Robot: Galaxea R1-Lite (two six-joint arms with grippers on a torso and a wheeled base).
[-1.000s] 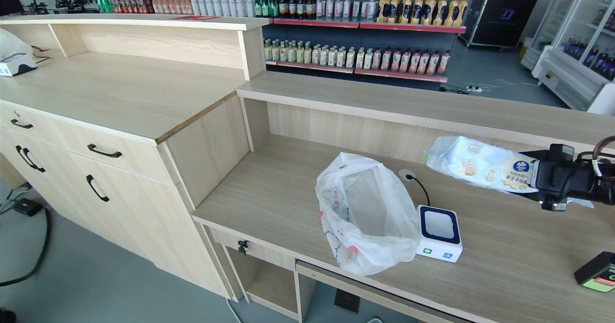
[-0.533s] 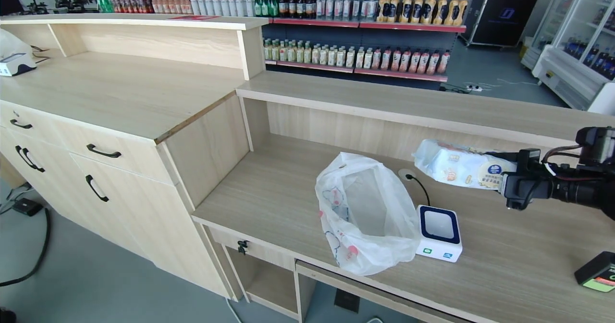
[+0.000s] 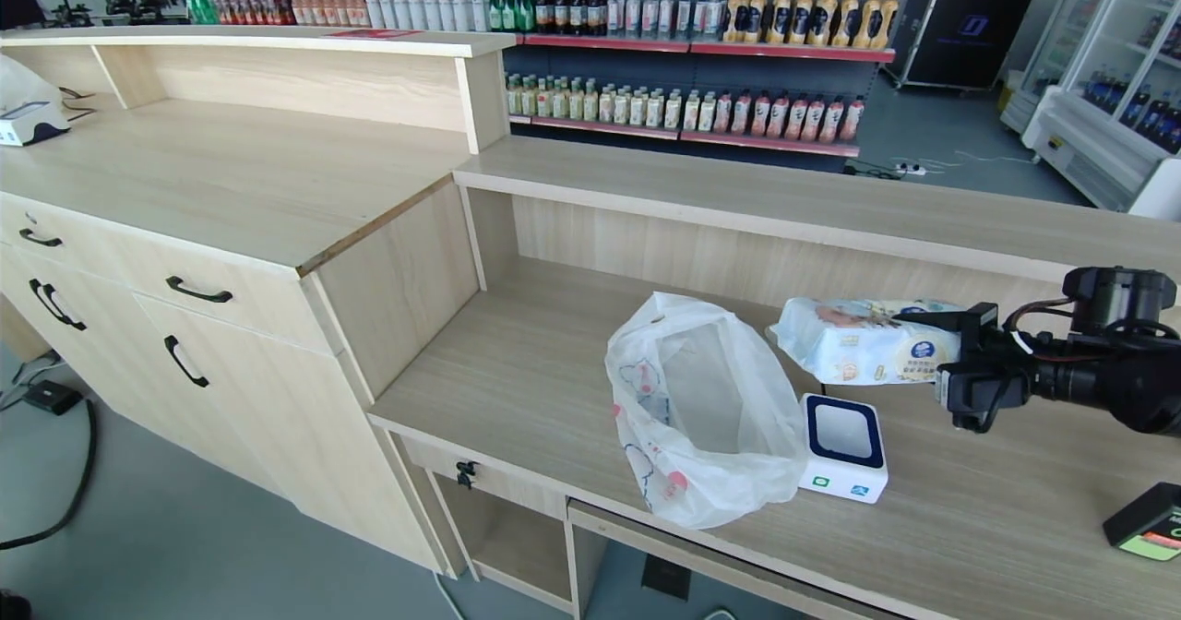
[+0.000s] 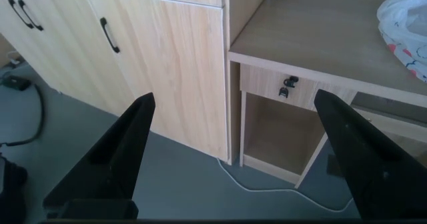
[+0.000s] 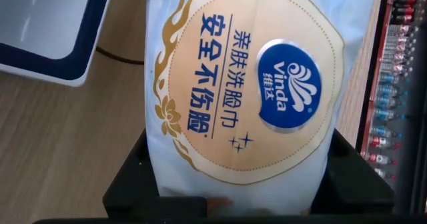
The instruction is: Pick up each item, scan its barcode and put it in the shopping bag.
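Right gripper (image 3: 958, 363) with wipes pack (image 3: 849, 343), lower.

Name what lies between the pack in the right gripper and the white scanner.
Only a black cable from the scanner, crossing bare countertop, as the right wrist view shows. The right gripper holds the pack beside it.

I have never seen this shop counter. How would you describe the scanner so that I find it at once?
Find the lower counter. The white plastic bag lies near its front edge, and the scanner sits just at the bag's right. It is the small white box with a dark blue frame around its pale top window.
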